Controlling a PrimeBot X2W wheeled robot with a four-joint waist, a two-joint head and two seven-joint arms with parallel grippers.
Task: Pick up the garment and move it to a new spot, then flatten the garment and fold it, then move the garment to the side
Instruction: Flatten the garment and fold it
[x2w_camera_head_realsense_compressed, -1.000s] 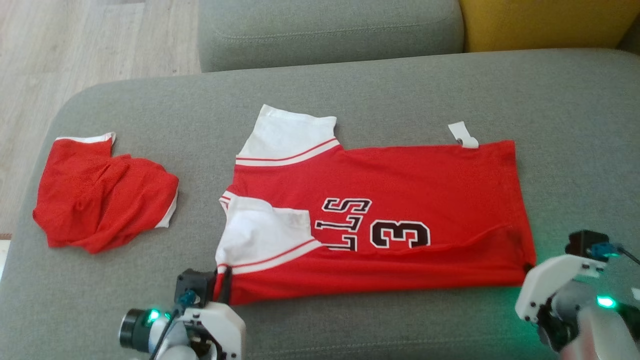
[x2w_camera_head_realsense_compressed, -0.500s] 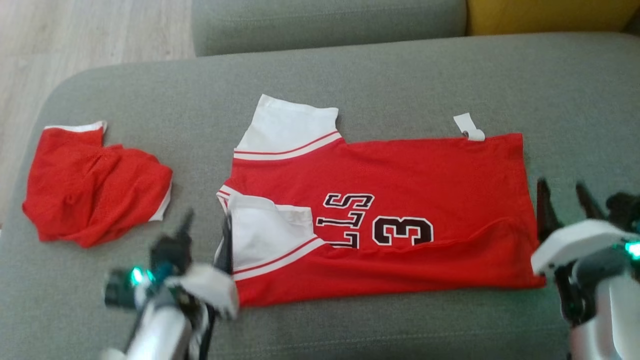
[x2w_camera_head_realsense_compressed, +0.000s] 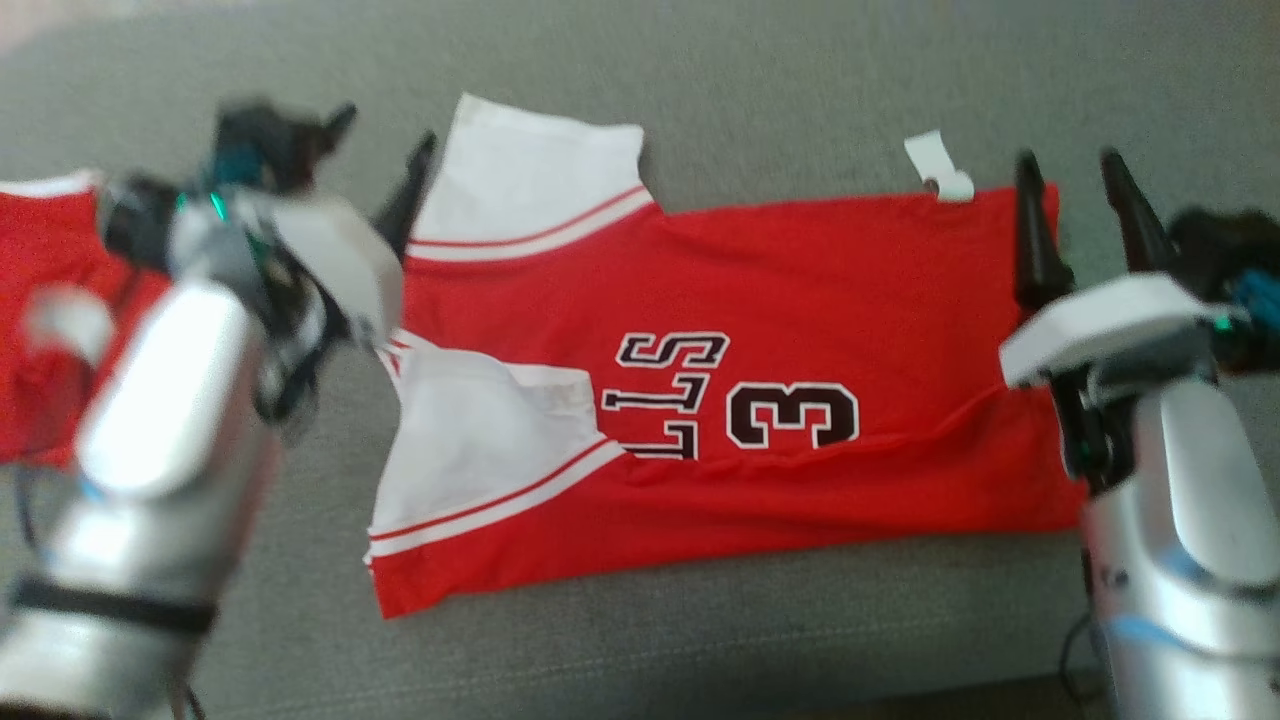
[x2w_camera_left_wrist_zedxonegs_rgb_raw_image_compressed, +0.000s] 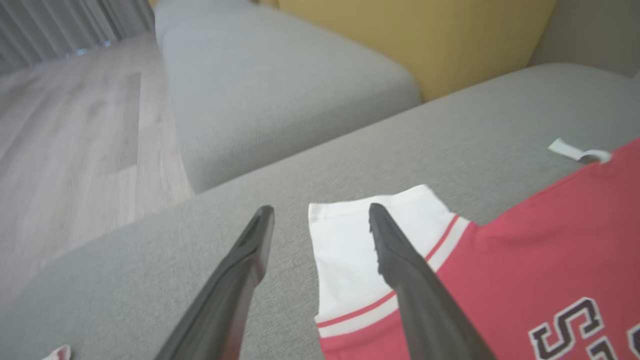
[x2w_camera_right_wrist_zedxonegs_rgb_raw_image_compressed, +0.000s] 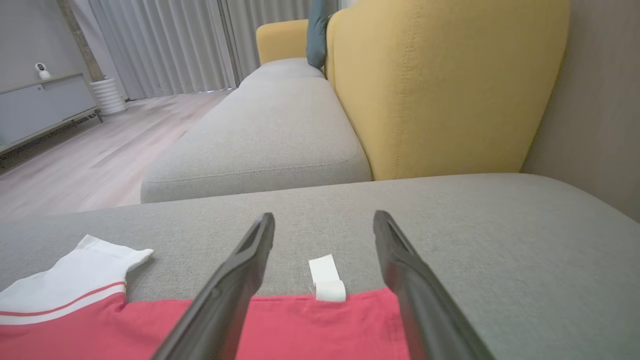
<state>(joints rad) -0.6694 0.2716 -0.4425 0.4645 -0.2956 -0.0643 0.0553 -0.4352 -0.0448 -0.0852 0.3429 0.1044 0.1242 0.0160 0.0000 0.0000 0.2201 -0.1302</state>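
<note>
Holding left claw (x2w_camera_head_realsense_compressed: 387, 127) spread and empty by the far white sleeve (x2w_camera_head_realsense_compressed: 530, 170), right claw (x2w_camera_head_realsense_compressed: 1068, 158) spread and empty over the far corner beside the tag (x2w_camera_head_realsense_compressed: 937, 165). Seeing jersey (x2w_camera_head_realsense_compressed: 800, 330) lying spread on the sofa (x2w_camera_head_realsense_compressed: 700, 640), long axis running left to right between both claws. Judging each arm nearest its own end, far edge lying just ahead of each claw.

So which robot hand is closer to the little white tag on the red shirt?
The right gripper: it hovers close beside the white tag. The left gripper is far across the red shirt, by its white sleeve.
</note>
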